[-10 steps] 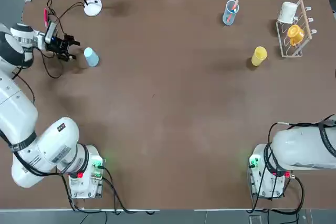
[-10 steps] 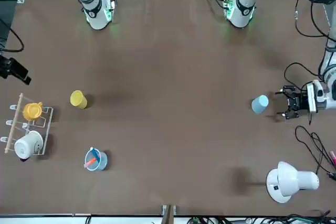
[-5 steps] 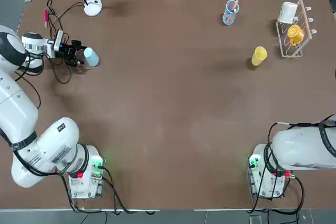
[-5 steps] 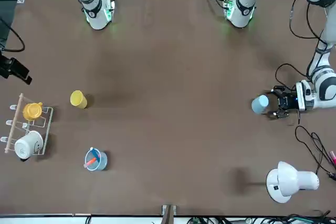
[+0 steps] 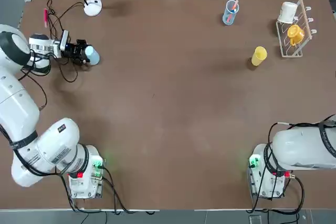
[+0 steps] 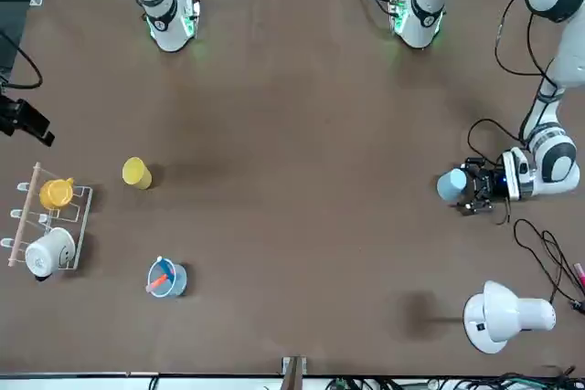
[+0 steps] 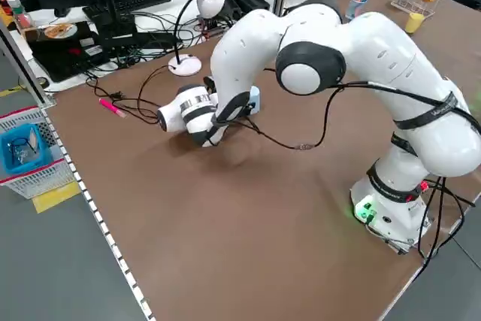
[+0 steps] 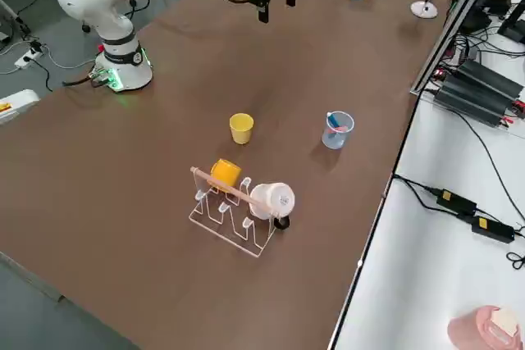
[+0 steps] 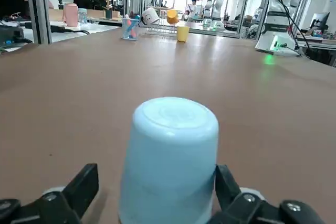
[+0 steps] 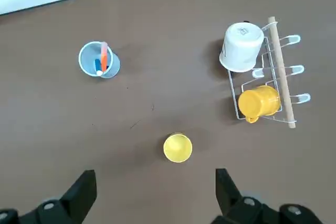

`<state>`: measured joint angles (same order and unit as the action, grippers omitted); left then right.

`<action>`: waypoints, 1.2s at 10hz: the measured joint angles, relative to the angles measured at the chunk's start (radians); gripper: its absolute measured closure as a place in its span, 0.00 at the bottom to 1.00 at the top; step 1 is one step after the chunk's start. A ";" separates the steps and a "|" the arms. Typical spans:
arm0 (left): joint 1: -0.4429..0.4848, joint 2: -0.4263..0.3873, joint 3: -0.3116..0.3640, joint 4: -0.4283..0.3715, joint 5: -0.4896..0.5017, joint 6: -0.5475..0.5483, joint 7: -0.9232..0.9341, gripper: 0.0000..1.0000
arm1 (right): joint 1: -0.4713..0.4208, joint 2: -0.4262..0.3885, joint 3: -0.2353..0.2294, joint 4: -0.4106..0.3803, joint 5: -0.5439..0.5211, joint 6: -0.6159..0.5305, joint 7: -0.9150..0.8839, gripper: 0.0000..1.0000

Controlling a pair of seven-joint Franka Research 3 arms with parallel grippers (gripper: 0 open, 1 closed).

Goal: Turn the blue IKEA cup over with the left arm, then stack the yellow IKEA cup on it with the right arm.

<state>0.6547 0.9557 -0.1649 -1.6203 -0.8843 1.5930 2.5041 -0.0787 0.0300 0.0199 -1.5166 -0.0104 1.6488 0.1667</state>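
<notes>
The blue IKEA cup (image 5: pixel 92 55) (image 6: pixel 451 184) stands mouth-down at the far left of the table, its closed base up in the left wrist view (image 9: pixel 170 156). My left gripper (image 5: pixel 85 54) (image 6: pixel 468 187) lies level with the table, open, one finger on each side of the cup. The yellow IKEA cup (image 5: pixel 258 55) (image 6: pixel 136 173) stands mouth-up at the far right, near the rack. High above it, my right gripper (image 10: pixel 153 184) hangs open and looks down on the yellow cup (image 10: pixel 177 147).
A clear glass with a pink stick (image 5: pixel 230 12) stands behind the yellow cup. A wire rack (image 5: pixel 295 51) holds a white mug and an orange mug. A white lamp base (image 5: pixel 93 7) and loose cables (image 5: pixel 67 74) lie near the left gripper.
The left gripper has slid toward the blue cup until its fingers flank it. The cup has stayed put, and the right arm has not moved.
</notes>
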 joint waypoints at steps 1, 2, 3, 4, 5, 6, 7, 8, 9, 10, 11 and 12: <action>-0.010 0.004 0.000 -0.001 0.000 0.004 0.003 0.01 | 0.000 0.000 0.000 0.000 0.000 0.000 0.000 0.00; -0.018 0.008 0.000 -0.003 0.000 0.010 0.004 0.01 | 0.000 0.000 0.000 0.000 0.000 0.000 0.000 0.00; -0.023 0.012 0.000 -0.004 0.000 0.011 0.007 0.01 | 0.000 0.000 0.000 0.000 0.000 0.000 0.000 0.00; -0.030 0.015 -0.001 -0.005 0.000 0.012 0.011 0.01 | 0.000 0.000 0.000 0.000 0.000 0.000 0.000 0.00; -0.037 0.017 -0.001 -0.007 0.000 0.012 0.015 0.01 | 0.000 0.000 0.000 0.000 0.000 0.000 0.000 0.00; -0.043 0.017 -0.002 -0.010 0.000 0.012 0.015 0.03 | 0.000 0.000 0.000 0.000 0.000 0.000 0.000 0.00; -0.049 0.017 -0.002 -0.012 0.000 0.012 0.017 0.05 | 0.000 0.000 0.000 0.000 0.000 0.000 0.000 0.00; -0.051 0.017 -0.002 -0.013 0.000 0.012 0.017 0.13 | 0.000 0.000 0.001 0.000 0.000 0.000 0.000 0.00; -0.050 0.017 -0.002 -0.014 0.000 0.012 0.019 0.21 | 0.000 0.000 0.001 0.000 0.000 0.000 0.000 0.00; -0.050 0.017 -0.002 -0.013 0.000 0.012 0.020 0.26 | 0.000 0.000 0.001 0.000 0.000 0.000 0.000 0.00; -0.050 0.016 -0.005 -0.011 0.000 0.012 0.020 0.27 | 0.000 0.000 0.001 0.000 0.000 0.000 0.000 0.00; -0.050 0.011 -0.013 -0.002 0.000 0.012 0.020 0.27 | 0.000 0.000 0.001 0.000 0.000 0.000 0.000 0.00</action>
<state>0.6050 0.9666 -0.1774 -1.6227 -0.8847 1.6049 2.5243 -0.0782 0.0299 0.0206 -1.5170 -0.0103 1.6486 0.1667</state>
